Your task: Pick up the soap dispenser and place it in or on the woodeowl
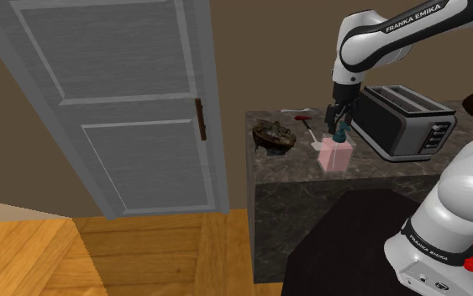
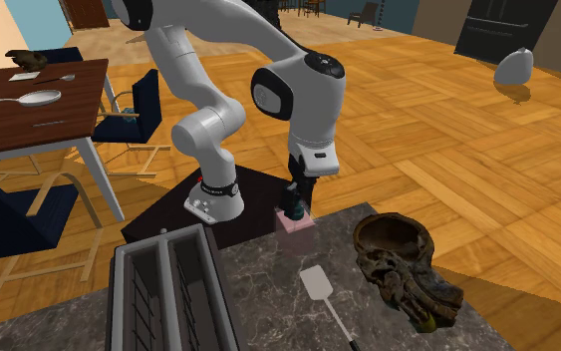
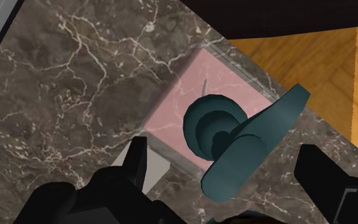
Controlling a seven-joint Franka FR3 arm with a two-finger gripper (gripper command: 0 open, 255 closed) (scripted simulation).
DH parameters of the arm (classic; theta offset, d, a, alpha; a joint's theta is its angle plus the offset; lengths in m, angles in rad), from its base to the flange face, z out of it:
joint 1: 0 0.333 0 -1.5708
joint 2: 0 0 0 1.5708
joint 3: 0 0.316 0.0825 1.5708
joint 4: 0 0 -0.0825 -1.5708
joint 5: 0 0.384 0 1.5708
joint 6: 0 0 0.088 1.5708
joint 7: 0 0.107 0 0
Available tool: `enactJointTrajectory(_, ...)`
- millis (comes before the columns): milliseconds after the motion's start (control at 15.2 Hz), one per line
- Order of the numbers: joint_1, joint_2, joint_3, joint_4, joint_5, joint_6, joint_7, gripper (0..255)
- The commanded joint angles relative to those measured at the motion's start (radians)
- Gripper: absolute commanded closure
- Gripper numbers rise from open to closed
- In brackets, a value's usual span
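The all-black two-finger gripper [image 3: 225, 167] is seen with its fingers spread wide and nothing pinched between them. Straight below it, along its line of approach, stands the soap dispenser [image 3: 177, 108], a pale pink square-bodied bottle topped by a dark teal pump head [image 3: 217, 127]. The bottle is set upright, so its long axis is lined up with the hand. The pump is framed by the two fingers but is touched by neither, and its flat spout is slanted across the gap.

A straight descent is judged to be what the grasp turns on, with the jaws closed on the pump neck or the body's upper part.

The dispenser [image 1: 337, 155] is placed near the edge of a dark veined marble countertop [image 1: 302, 164]. In the shoulder view a silver two-slot toaster [image 1: 407, 122] is found just beside it on the right. The dark brown carved bowl [image 1: 275, 134], taken to be the goal, is set well apart on the left.
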Motion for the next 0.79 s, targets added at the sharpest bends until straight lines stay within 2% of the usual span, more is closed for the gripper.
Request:
enactJointTrajectory(0,0.000,0.000,0.000,0.000,0.000,0.000,0.000,255)
enactJointTrajectory(594,0.000,0.000,0.000,0.000,0.000,0.000,0.000,255)
enactJointTrajectory(726,0.000,-0.012,0.003,0.019,0.001,-0.031,0.001,255)
